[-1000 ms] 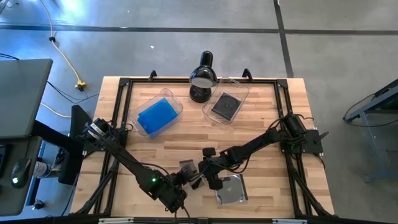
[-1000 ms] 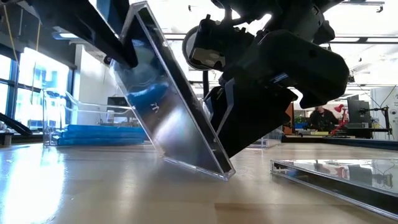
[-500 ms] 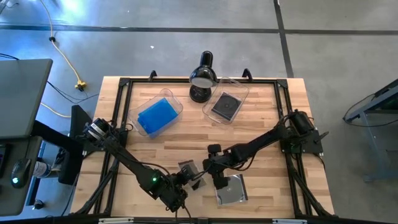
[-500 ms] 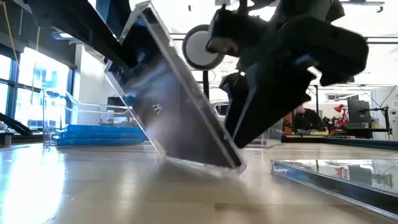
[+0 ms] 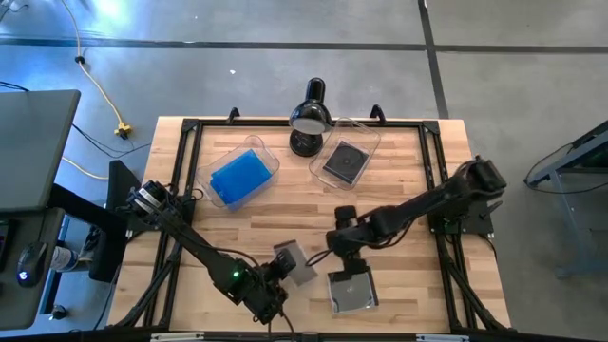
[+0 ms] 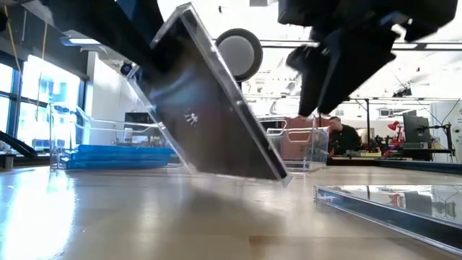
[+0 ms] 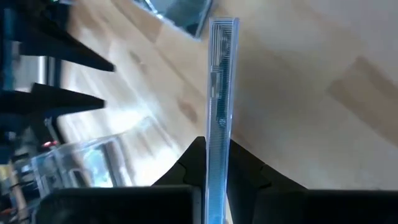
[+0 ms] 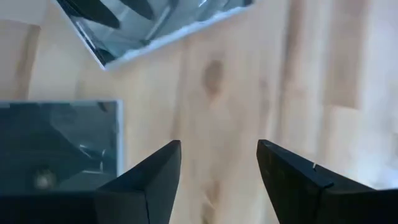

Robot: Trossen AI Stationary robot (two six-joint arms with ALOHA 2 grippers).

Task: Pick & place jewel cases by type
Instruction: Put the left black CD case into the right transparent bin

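Near the table's front edge, left pincer (image 5: 285, 266) grips tilted jewel case (image 5: 296, 262); right pincer (image 5: 344, 255) wide.

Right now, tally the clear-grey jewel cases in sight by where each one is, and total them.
Tubbed case, in the clear tub: 1
Held case, on edge in the left pincer: 1
Flat case, on the table: 1
Total: 3

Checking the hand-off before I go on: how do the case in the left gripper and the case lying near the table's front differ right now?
The held case is clamped on edge in the left gripper, tilted above the table; the lying case rests flat, ungripped. The open right gripper hangs over the lying case, not the held one. Both are clear, grey-looking cases.
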